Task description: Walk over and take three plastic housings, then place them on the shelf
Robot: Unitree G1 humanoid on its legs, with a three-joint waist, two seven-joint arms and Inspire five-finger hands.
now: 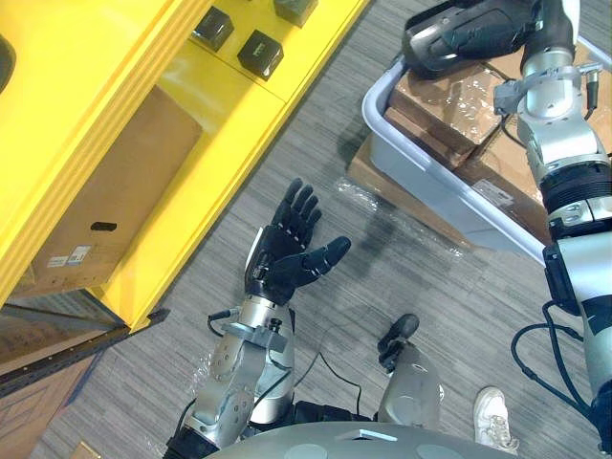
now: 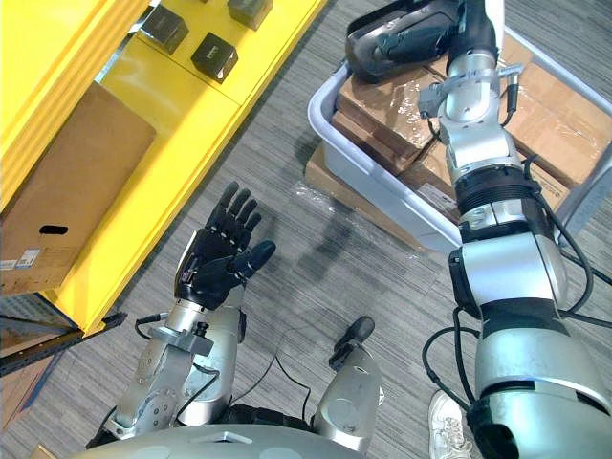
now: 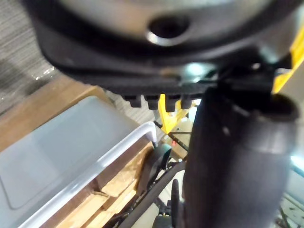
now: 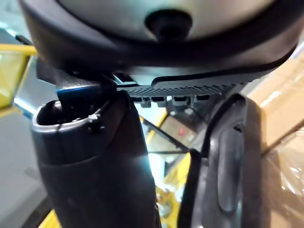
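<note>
Right now, the left hand hangs palm-up above the grey striped floor, its fingers spread and straight, the thumb standing out to the side, with nothing in it. The right arm reaches out over a grey bin, and the right hand lies above the brown film-wrapped packages stacked inside; its fingers are straight, and nothing can be seen in its grasp. The bin stands on a flat piece of cardboard on the floor, and its pale wall also shows in the left wrist view. To the robot's left runs a yellow shelf. Three small black plastic housings sit on its lower deck, well apart from both hands: one near the deck's edge, one just beside it and further in, and a third at the view's top margin. On the shelf's lower level lies a large cardboard box.
</note>
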